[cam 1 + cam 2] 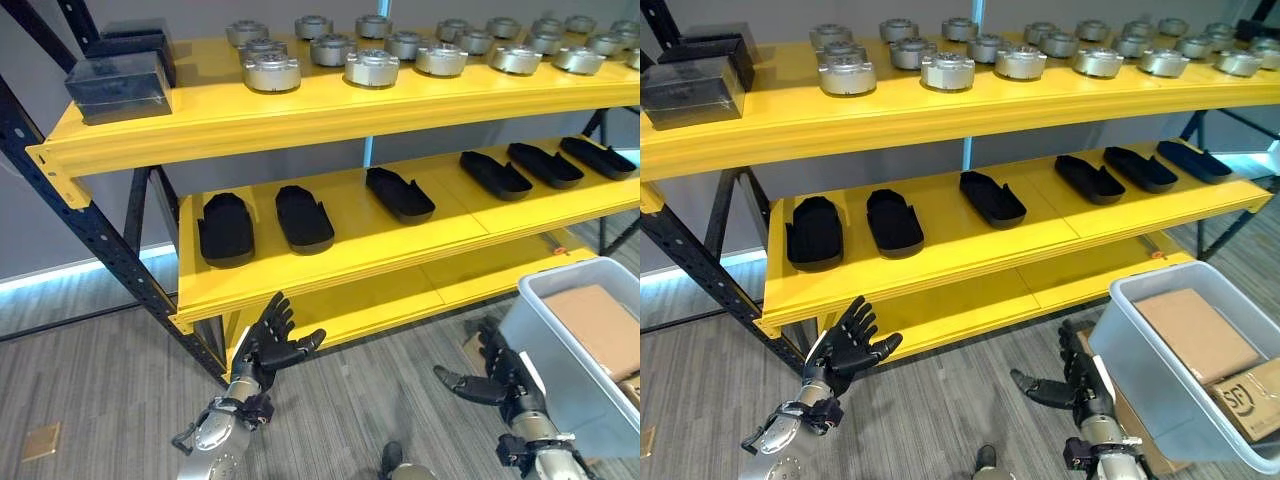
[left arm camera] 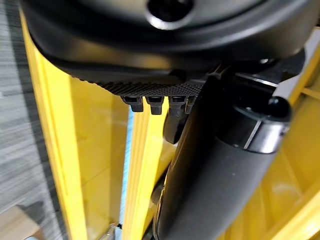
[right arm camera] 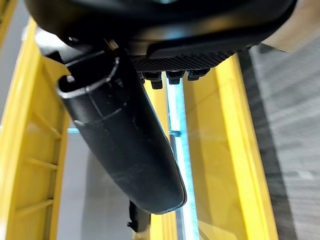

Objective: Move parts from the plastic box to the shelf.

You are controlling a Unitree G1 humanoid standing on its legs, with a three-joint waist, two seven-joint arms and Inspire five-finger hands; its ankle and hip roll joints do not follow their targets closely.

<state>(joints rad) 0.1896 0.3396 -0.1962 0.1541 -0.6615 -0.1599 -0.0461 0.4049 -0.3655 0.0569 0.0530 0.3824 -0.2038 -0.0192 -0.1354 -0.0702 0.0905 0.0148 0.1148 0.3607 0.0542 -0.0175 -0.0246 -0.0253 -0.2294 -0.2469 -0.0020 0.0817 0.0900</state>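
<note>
Both hands hang empty with fingers spread: left hand (image 1: pixel 272 340) below the yellow steel shelf (image 1: pixel 330 255), right hand (image 1: pixel 1072 380) beside the grey plastic box (image 1: pixel 1140 370). Inside, brown cardboard-wrapped parts (image 1: pixel 1195 333) look light and rigid; grip across opposite edges.

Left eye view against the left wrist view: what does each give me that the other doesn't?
The left eye view alone shows round silver metal parts on the top level, flat black moulded trays on the middle level, the grey plastic box with brown cardboard inside, and the right hand, fingers spread. The left wrist view alone shows the left hand's thumb from very close. Both show the yellow metal shelf and the open, empty left hand.
</note>
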